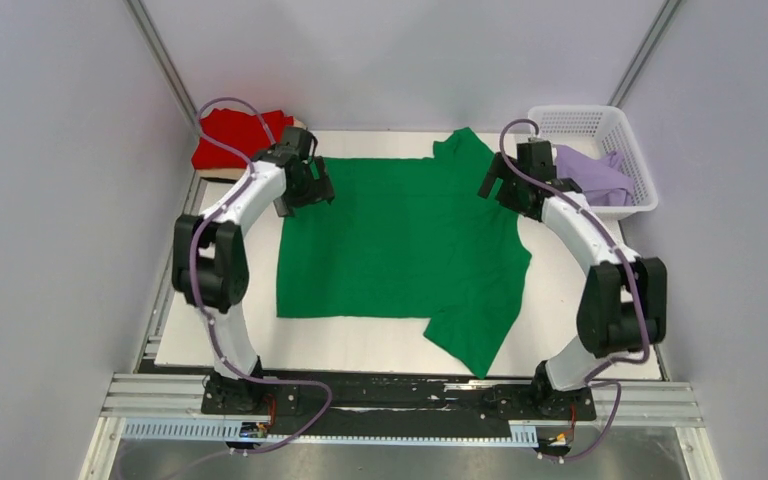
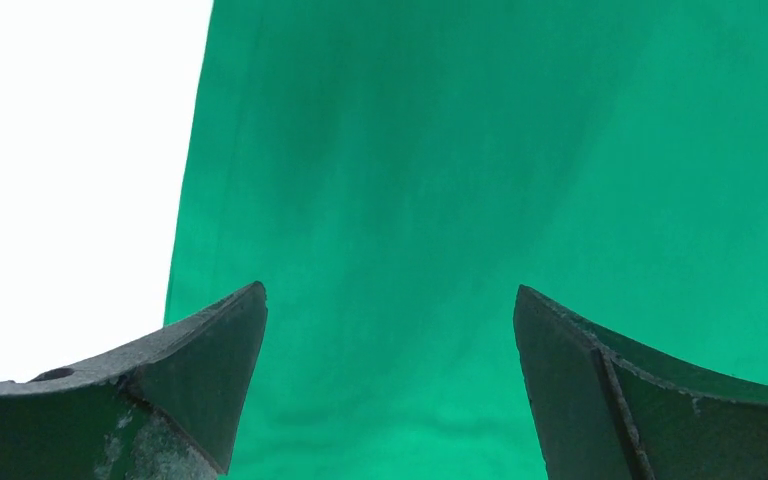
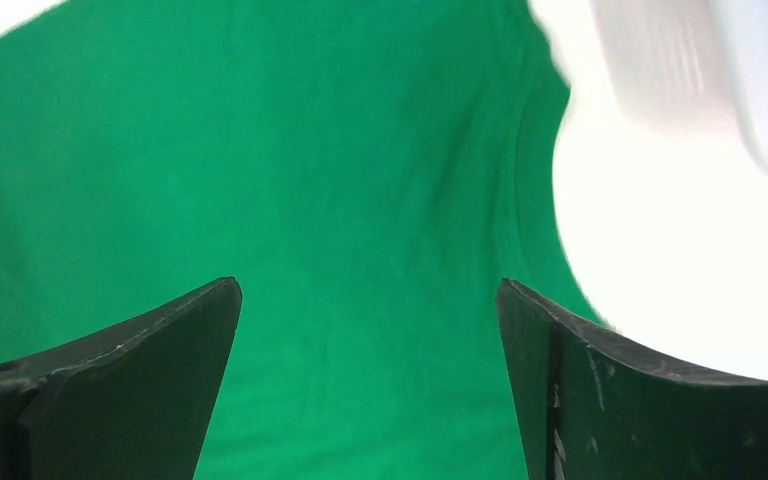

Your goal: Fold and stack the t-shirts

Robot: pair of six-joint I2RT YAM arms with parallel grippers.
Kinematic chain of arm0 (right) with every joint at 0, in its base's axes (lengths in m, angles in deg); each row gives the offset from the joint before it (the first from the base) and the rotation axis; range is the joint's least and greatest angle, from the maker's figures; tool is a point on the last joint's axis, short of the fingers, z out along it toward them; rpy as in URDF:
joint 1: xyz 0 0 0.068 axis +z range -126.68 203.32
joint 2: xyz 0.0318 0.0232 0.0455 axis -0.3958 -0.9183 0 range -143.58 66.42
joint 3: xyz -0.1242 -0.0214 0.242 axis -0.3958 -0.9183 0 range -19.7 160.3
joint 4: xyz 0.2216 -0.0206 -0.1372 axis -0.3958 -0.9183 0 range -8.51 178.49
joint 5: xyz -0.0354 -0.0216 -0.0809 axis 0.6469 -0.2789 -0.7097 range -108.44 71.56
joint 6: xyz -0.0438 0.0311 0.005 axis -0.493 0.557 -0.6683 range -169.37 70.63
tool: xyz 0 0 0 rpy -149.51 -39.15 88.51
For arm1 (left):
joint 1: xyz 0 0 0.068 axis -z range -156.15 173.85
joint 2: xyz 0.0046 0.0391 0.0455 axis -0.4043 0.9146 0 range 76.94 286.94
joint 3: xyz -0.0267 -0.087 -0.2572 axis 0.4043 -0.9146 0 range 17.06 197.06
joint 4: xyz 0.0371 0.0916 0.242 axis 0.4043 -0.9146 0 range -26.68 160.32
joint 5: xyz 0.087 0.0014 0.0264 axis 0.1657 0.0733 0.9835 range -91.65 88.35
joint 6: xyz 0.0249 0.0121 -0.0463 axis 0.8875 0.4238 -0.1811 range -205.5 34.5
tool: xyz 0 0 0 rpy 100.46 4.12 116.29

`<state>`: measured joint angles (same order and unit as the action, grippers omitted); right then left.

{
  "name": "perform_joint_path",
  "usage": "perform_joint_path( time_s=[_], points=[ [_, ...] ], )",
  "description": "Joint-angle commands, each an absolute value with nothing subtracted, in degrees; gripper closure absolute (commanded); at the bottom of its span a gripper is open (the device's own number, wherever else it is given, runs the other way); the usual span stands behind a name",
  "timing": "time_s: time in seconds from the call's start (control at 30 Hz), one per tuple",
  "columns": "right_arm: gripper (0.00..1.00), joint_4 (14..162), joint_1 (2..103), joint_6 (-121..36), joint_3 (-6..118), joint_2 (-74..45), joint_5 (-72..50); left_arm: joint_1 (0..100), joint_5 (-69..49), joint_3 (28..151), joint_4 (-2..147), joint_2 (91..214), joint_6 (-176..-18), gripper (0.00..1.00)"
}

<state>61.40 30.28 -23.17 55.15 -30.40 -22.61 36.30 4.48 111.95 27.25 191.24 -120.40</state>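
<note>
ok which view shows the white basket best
The top external view: the white basket shows almost whole at the far right, with a lavender shirt lying inside it. The right wrist view catches only a blurred white corner at its upper right. The left wrist view shows none of it.

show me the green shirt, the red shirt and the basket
green t-shirt (image 1: 400,240), top view, middle of its body
red t-shirt (image 1: 235,130), top view, its upper face
white lattice basket (image 1: 572,120), top view, far wall
</note>
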Motion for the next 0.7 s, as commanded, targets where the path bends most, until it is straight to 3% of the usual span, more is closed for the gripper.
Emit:
perform_joint_path(
  time_s=[0.0, 0.17, 0.3, 0.47, 0.57, 0.67],
  points=[
    [0.00, 61.78, 31.37, -18.12, 43.48, -18.65, -24.13, 38.79, 9.57, 96.40, 25.61, 173.39, -124.59, 0.00],
    [0.00, 62.72, 31.28, -14.81, 32.51, -5.47, -26.75, 39.53, 11.53, 74.36, 21.43, 155.86, -132.48, 0.00],
    [0.00, 63.07, 31.18, -14.28, 27.81, 0.33, -26.68, 39.66, 10.46, 63.40, 19.73, 147.22, -137.91, 0.02],
    [0.00, 63.12, 31.14, -14.39, 25.87, 1.35, -25.86, 39.66, 11.82, 56.73, 22.40, 143.20, -143.12, 0.17],
    [0.00, 63.18, 31.16, -14.39, 25.70, 0.66, -24.52, 39.67, 12.10, 55.00, 25.00, 144.28, -145.77, 0.21],
    [0.00, 63.17, 31.15, -14.52, 25.57, 0.41, -24.49, 39.67, 13.07, 53.86, 27.97, 146.87, -148.48, 0.33]
  ],
)
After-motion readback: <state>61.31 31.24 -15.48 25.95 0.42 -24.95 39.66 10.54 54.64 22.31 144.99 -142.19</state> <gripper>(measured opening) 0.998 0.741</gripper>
